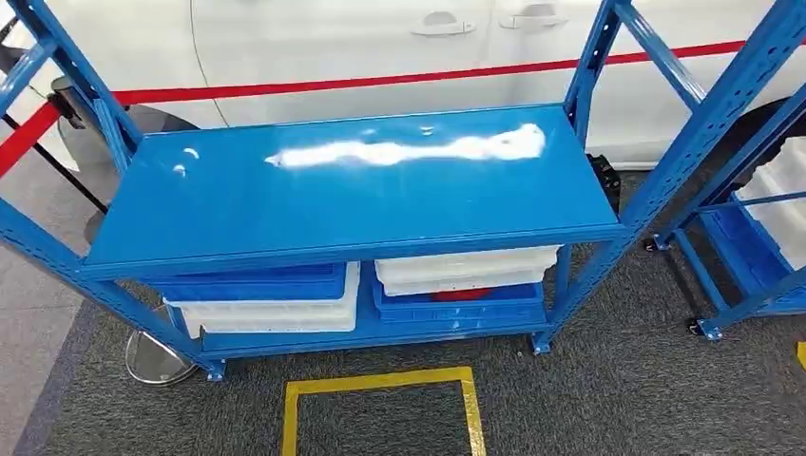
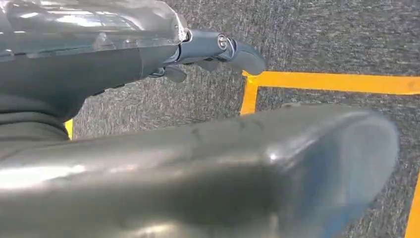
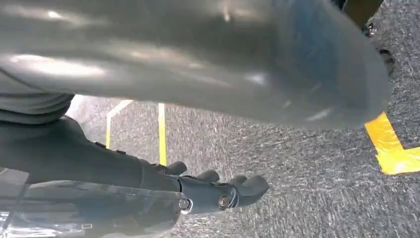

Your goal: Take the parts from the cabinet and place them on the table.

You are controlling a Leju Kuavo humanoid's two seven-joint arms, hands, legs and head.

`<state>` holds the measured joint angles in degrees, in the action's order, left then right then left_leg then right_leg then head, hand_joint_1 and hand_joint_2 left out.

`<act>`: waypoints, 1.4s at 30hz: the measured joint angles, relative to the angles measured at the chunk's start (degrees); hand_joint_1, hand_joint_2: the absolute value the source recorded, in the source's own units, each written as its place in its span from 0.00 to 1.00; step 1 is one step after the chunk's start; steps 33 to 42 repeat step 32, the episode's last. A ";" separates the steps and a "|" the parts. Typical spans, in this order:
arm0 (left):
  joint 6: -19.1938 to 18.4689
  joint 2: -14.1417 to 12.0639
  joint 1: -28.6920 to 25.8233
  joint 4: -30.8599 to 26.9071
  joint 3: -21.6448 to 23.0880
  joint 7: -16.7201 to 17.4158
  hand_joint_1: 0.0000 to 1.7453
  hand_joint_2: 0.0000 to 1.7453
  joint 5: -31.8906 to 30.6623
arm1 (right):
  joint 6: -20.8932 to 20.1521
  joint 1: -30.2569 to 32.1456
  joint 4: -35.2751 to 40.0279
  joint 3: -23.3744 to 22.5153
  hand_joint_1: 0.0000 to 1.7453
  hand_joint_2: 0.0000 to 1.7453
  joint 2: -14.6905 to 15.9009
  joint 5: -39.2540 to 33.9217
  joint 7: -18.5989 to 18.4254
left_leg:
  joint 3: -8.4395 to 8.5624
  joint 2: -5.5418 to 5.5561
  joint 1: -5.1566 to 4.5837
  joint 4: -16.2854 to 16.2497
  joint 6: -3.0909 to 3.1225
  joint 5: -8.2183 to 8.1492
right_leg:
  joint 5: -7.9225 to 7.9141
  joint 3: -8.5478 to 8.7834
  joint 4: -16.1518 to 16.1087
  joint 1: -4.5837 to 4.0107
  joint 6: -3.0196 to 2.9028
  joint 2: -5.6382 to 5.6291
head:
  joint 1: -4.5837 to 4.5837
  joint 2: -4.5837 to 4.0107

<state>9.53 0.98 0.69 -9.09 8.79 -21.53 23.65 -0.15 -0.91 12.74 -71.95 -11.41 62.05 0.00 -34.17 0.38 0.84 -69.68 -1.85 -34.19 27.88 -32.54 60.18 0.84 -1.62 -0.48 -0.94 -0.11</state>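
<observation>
A blue metal rack (image 1: pixel 352 204) stands in front of me with a bare, glossy top shelf. On its lower shelf, at the left, a blue bin (image 1: pixel 252 282) sits on a white bin (image 1: pixel 271 315). At the right a white bin (image 1: pixel 466 266) sits on a blue bin (image 1: pixel 456 306), and something red (image 1: pixel 461 294) shows between them. My left hand (image 2: pixel 99 64) hangs over the grey carpet with its fingers (image 2: pixel 237 52) stretched out, holding nothing. My right hand (image 3: pixel 99 163) also hangs over the carpet, fingers (image 3: pixel 237 191) loosely bent and empty.
A second blue rack (image 1: pixel 760 218) with white bins stands at the right. Behind the racks is a white car behind a red barrier belt (image 1: pixel 380 81). A stanchion base (image 1: pixel 152 359) sits at the rack's left foot. A yellow taped square (image 1: pixel 380 408) marks the carpet.
</observation>
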 joint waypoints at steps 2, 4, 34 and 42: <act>0.11 -0.02 -0.28 0.00 0.02 0.04 0.00 0.00 0.00 | 0.00 0.00 0.00 -0.02 0.00 0.00 -0.02 0.09 0.00 | 3.01 -0.05 0.13 9.33 0.04 6.53 | 0.51 0.86 -0.01 0.16 0.38 -0.12 | 0.00 0.00; 0.15 -0.02 -0.32 0.00 0.02 0.26 0.00 0.00 0.00 | -0.02 -0.01 0.00 -0.04 0.00 0.00 -0.02 0.18 -0.09 | 2.50 -0.35 -0.57 10.00 0.58 2.88 | 0.52 0.79 -0.15 0.19 1.09 -0.06 | -0.22 0.00; 2.32 -0.11 0.32 -0.02 0.00 2.73 0.00 1.00 0.55 | 2.47 -0.52 0.00 -1.42 0.00 1.00 -0.37 0.96 -2.86 | 7.01 -0.35 -1.15 12.93 3.81 4.12 | -0.35 -0.27 -0.69 -0.37 0.59 0.20 | -0.42 0.00; 2.32 -0.11 0.32 -0.02 0.00 2.73 0.00 1.00 0.55 | 2.47 -0.52 0.00 -1.42 0.00 1.00 -0.37 0.96 -2.86 | 7.01 -0.35 -1.15 12.93 3.81 4.12 | -0.35 -0.27 -0.69 -0.37 0.59 0.20 | -0.42 0.00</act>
